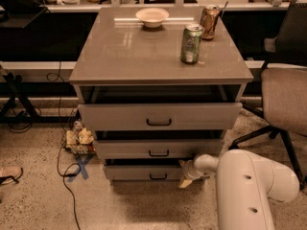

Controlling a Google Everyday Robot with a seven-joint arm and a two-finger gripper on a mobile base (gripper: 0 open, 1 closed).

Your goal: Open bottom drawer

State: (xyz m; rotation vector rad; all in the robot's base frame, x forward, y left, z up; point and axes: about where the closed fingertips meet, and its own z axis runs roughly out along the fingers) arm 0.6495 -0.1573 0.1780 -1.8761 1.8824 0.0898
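The grey-beige cabinet (160, 56) has three drawers. The bottom drawer (139, 172) is the lowest one, with a shallow flat front and a small black bar handle (158, 177) at its centre. Its front stands a little out from the cabinet. My gripper (184, 173) is at the right end of that front, to the right of the handle and apart from it. It looks open and empty, with one fingertip (183, 163) above and the other below. My white arm (244, 186) reaches in from the lower right.
The top drawer (159, 115) and middle drawer (158, 149) also stand partly out. A green can (191, 43), a brown can (209, 22) and a white bowl (152, 17) sit on top. An office chair (285, 99) stands right. Bags (79, 139) and a cable lie on the floor left.
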